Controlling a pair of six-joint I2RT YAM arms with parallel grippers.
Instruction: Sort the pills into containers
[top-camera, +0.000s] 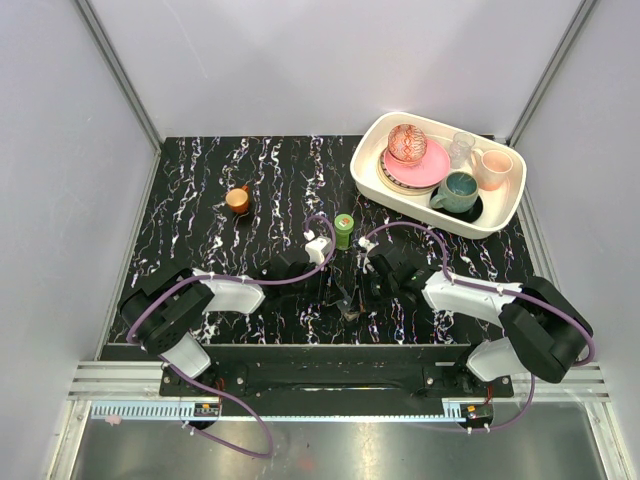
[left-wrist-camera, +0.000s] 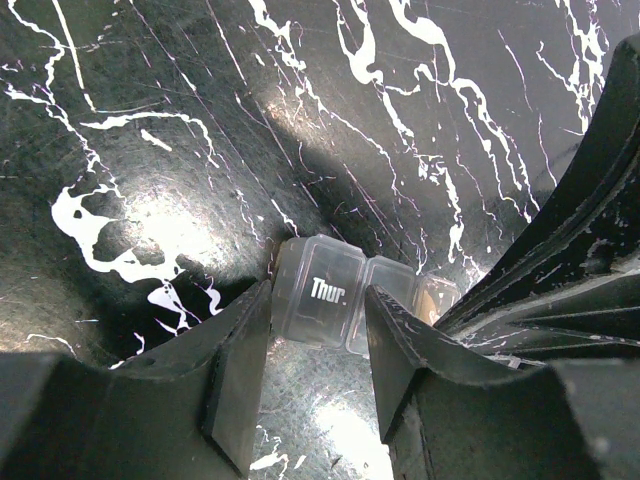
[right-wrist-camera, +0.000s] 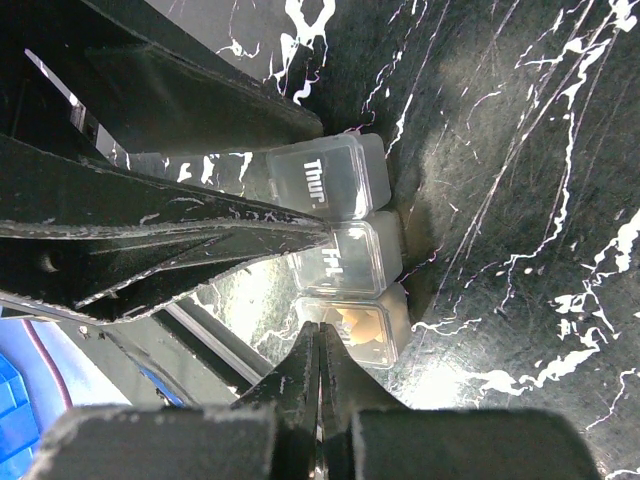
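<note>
The containers are one small translucent pill box (left-wrist-camera: 322, 290) lying on the black marbled table (top-camera: 250, 170). Its lids read "Thur." (right-wrist-camera: 318, 182) and "Fri". My left gripper (left-wrist-camera: 319, 294) has a finger on each side of the "Thur." compartment and is shut on it. Tan pills (right-wrist-camera: 362, 326) lie in the third compartment under its clear lid. My right gripper (right-wrist-camera: 320, 332) is shut, with its tips against the near edge of that compartment. In the top view both grippers meet at the box (top-camera: 349, 304).
A green bottle (top-camera: 344, 230) stands just behind the grippers. A small orange cup (top-camera: 237, 200) sits at the back left. A white tray (top-camera: 372, 180) with plates, bowls and mugs fills the back right corner. The table's near edge lies close in front of the box.
</note>
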